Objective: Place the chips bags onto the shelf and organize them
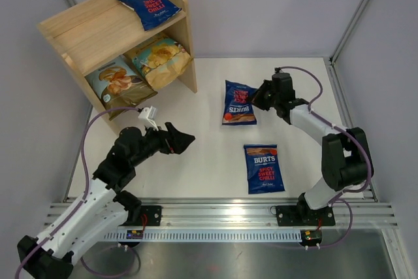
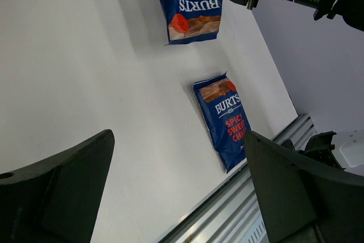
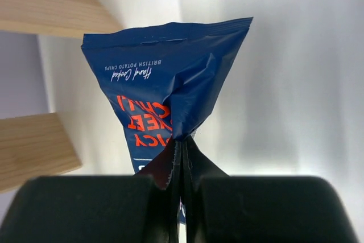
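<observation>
2nd Burts bag [image 1: 264, 168] nr gripped bag [image 1: 239, 102]

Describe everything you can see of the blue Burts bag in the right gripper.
The bag is glossy dark blue foil with white BURTS lettering, red-orange wording and a chip picture at its near end. The right gripper is shut on its right edge, puckering the foil into folds at the pinch. It is over the white table, right of the shelf, apart from the second Burts bag nearer the arms; whether it touches the table cannot be told.
</observation>
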`<action>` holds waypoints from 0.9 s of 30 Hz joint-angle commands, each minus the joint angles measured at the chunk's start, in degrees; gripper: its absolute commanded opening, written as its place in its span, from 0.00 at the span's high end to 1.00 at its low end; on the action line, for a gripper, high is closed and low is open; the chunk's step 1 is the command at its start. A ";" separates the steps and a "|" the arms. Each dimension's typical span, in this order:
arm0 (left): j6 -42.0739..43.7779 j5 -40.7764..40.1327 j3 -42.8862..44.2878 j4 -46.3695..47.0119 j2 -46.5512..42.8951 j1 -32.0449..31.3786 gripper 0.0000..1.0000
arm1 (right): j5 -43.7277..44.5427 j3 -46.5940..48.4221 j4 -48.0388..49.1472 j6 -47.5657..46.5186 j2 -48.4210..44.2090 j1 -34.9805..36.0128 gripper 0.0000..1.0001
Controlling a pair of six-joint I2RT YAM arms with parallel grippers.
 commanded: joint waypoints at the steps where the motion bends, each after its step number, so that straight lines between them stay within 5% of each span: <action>1: -0.18 -9.01 -0.55 15.59 4.42 -5.29 0.01 | 6.64 0.15 4.93 9.26 -4.93 6.27 0.97; 7: 1.31 -12.26 -2.91 22.45 11.81 -8.81 0.01 | 10.17 -3.96 8.08 19.26 -12.14 11.39 0.99; 17: 0.26 -7.43 -11.53 52.65 16.47 -11.71 0.01 | 12.99 -14.60 17.84 33.79 -25.14 18.86 1.00; 27: -2.72 -12.79 -11.36 65.52 23.85 -14.97 0.03 | 18.70 -21.03 26.73 43.12 -31.92 25.98 1.00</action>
